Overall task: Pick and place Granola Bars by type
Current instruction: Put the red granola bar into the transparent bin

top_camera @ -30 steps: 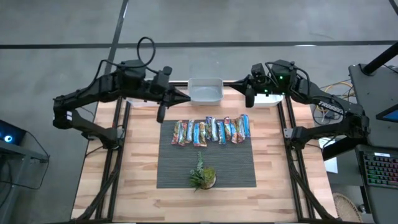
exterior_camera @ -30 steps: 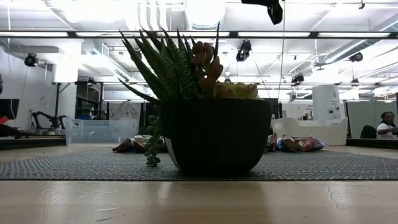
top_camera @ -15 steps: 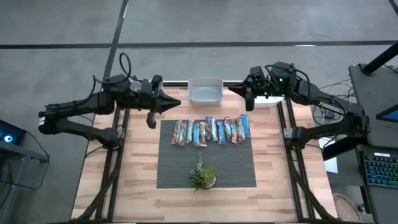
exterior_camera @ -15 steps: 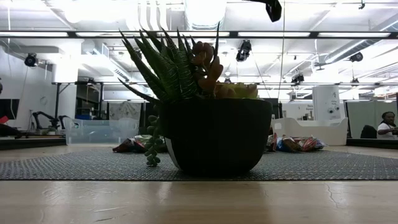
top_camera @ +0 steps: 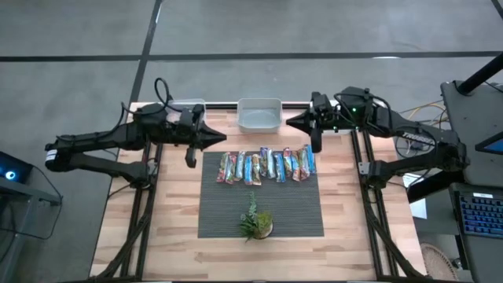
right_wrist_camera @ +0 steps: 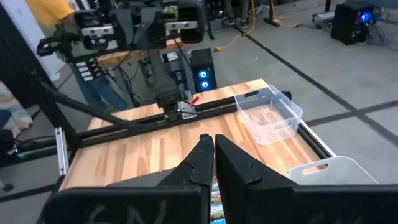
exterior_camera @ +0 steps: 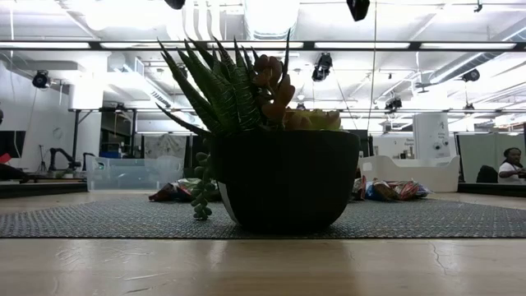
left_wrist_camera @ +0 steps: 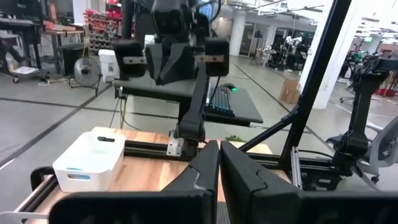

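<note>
Wooden slats made up the table [top_camera: 177,204], with a dark woven mat [top_camera: 228,208] laid across its middle under bright workshop lighting. On the far half of that mat lay the Granola Bars [top_camera: 267,165], roughly ten of them side by side in one row that ran across the table, each bar's long axis pointing from the near edge toward the far edge. In the low view they showed only as a colourful heap on either side of the potted plant [exterior_camera: 279,177], which stood on the mat nearer the front edge and hid the middle of the row.

Neither gripper touched a bar. The left gripper [top_camera: 222,134] hovered above the table just off the left end of the row and a little beyond it, its tip pointing inward toward the centre; in its wrist view the fingers [left_wrist_camera: 205,168] sat pressed nearly together with nothing between them. The right gripper [top_camera: 292,123] mirrored it off the right end, also aimed inward, fingers [right_wrist_camera: 200,158] likewise closed up and empty.

The left arm seemed nearer its own end of the row than the right arm was to its own. Because the bars lay lengthwise front to back, a grasp would likely call for opening the fingers, tipping downward and closing across a bar's narrow width.

Beyond the row, at the far edge, stood a clear bin [top_camera: 259,115] between the two grippers, and a white bin [left_wrist_camera: 87,162] appeared in the left wrist view.
</note>
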You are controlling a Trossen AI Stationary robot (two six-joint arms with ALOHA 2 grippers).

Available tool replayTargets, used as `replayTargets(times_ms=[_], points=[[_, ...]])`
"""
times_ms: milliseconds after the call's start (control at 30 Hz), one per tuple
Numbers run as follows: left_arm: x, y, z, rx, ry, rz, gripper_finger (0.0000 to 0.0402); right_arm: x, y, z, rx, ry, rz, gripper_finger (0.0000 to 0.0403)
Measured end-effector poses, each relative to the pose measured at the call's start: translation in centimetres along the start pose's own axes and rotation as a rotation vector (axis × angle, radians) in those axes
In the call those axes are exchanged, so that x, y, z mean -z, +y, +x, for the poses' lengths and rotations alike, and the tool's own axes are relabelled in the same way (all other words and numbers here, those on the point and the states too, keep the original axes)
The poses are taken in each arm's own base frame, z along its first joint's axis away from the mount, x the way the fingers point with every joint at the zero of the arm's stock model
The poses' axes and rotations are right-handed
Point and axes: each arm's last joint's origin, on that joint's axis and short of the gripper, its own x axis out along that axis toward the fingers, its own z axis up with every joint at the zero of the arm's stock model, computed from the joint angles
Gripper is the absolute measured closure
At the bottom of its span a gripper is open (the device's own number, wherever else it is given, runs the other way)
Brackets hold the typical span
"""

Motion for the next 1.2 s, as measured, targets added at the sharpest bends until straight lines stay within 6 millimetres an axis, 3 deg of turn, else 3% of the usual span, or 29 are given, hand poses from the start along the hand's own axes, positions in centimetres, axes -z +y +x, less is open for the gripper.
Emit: replayTargets(times_ms=[300,467,867,1200], points=[[0.2,0.3,-1.1,-0.013,-0.002,0.000,0.0401,1.9,0.3,-1.4,-0.043,-0.154,0.030,0.0394],[0.0,0.1,-1.9,-0.014,-0.005,0.010,0.0402,2.9,0.3,-2.6,-0.041,-0.155,0.076,0.0394],[0.3,0.1,-2.2,-0.024,0.032,0.030,0.0401,2.7,0.6,-3.4,-0.035,-0.107,0.062,0.0394],[4.0,1.2,-2.0,-0.051,0.041,-0.034,0.0402,3.3,0.5,-3.2,-0.030,-0.083,0.067,0.0394]])
